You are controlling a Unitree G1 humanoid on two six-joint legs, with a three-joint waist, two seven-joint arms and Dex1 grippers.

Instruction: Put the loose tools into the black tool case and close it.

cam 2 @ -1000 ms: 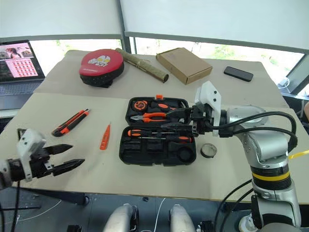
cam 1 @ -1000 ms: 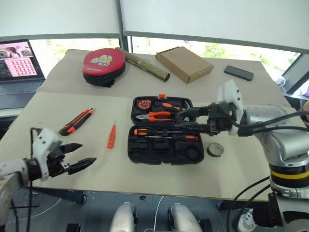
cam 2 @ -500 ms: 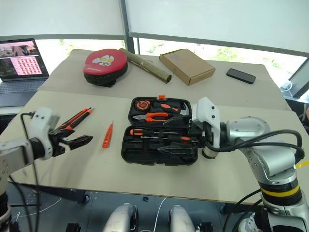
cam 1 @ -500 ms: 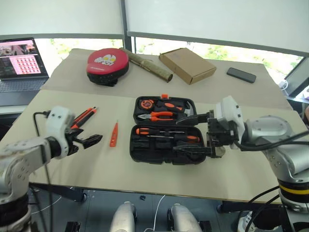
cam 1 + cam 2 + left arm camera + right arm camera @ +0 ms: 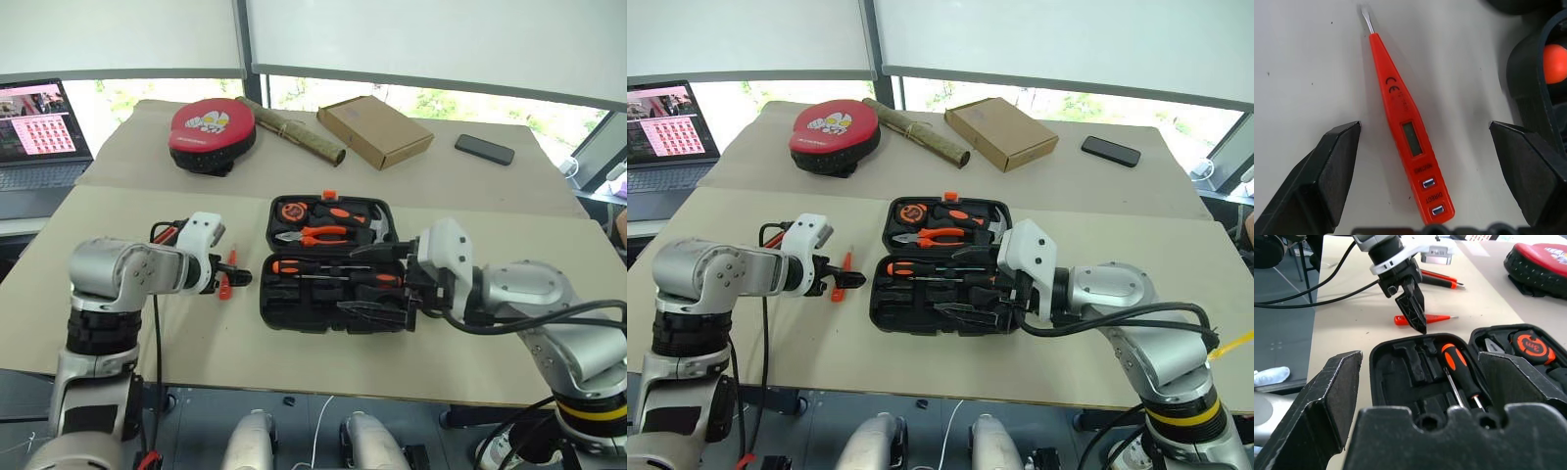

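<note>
Tester screwdriver (image 5: 1408, 132) (slim, tapered orange plastic) lies on matte tabletop (image 5: 1298, 73).

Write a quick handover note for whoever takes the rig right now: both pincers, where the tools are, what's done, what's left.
Left pincer: open, straddling the orange tester screwdriver on the table, not gripping it.
Right pincer: open, empty, over the black tool case.
Case: open; two black-and-orange screwdrivers already lie in its front half.
Utility knife: on the table, behind the left arm.
Tape roll: hidden from view.
Left: grasp the tester, put it in the case, add the knife and tape roll, close the lid.
</note>
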